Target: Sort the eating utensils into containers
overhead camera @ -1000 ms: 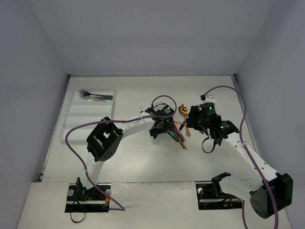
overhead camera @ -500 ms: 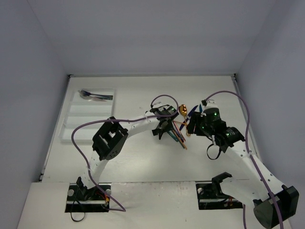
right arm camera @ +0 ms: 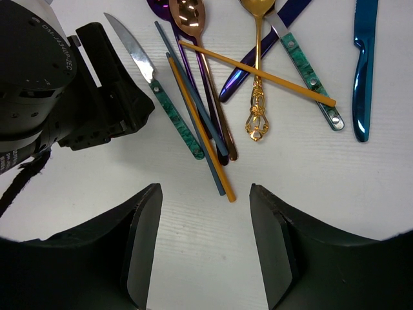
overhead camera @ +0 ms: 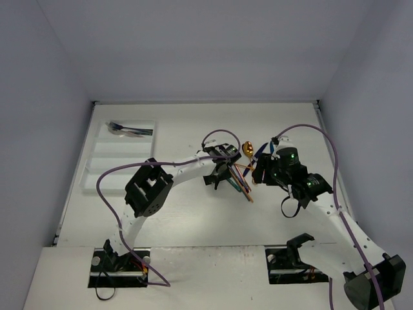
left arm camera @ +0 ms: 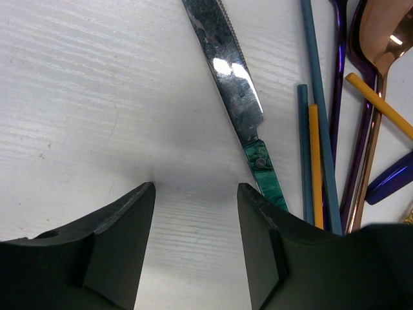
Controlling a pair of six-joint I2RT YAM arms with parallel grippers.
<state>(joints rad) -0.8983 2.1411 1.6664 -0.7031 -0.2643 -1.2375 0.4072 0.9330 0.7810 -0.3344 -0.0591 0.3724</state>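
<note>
While looking down from overhead, finding most of the eating utensils (overhead camera: 244, 177) lying as a loose crossed heap on the white table (overhead camera: 193, 219), right of its middle and well apart from the white tray (overhead camera: 116, 166) at the far left. Also finding a few dark utensils (overhead camera: 131, 130) lying in the tray's farthest compartment.

Reading the heap from the right wrist view, left to right:
- Lying at the left edge: green-handled knife (right arm camera: 174, 116).
- Running side by side just beside it: teal stick (left arm camera: 312, 64) and orange stick (left arm camera: 314, 161).
- Lying with bowls at the far end: purple spoon (right arm camera: 162, 6) and rose-gold spoon (right arm camera: 190, 16).
- Lying slantwise across several handles: yellow stick (right arm camera: 284, 84).
- Then finding the ornate gold spoon (right arm camera: 257, 110), a dark blue handle (right arm camera: 235, 84) and a second green-handled knife (right arm camera: 310, 81).
- Lying apart at the far right: blue knife (right arm camera: 364, 64).

Seeing the left gripper (left arm camera: 193, 239) hovering low beside the first knife, jaws standing spread with only bare table between them. Noting the knife's green handle passing just beside the finger nearer the heap; not managing to tell about contact.

Seeing the right gripper (right arm camera: 206, 245) hanging over the near side of the heap, jaws spread apart and pinching nothing, with the stick tips lying just ahead of the gap
</note>
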